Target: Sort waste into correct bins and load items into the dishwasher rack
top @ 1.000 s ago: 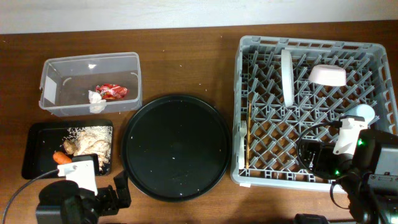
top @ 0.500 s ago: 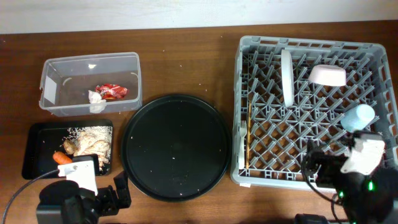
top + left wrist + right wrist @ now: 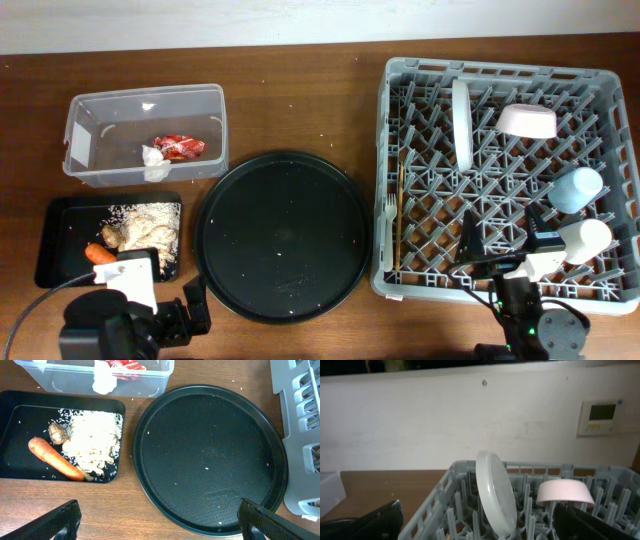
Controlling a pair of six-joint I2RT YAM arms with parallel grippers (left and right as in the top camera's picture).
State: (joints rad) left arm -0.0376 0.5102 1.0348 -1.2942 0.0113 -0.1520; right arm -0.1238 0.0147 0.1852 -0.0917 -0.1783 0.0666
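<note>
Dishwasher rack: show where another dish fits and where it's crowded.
Free: middle of the rack, bordered by chopsticks on the left, white plate and pink bowl behind, light-blue cup and white cup on the right. Crowded: back row and right edge.

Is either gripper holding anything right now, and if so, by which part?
Nothing is held. The left gripper and the right gripper both stand open with nothing between their fingers.

L gripper at bottom-left of overhead frame, arm bunched low at lower edge, jaws spread wide, empty. Wrist cam: fingertips at both lower corners. R gripper at bottom-right of overhead, jaws wide apart too, empty, wrist cam looking level.
</note>
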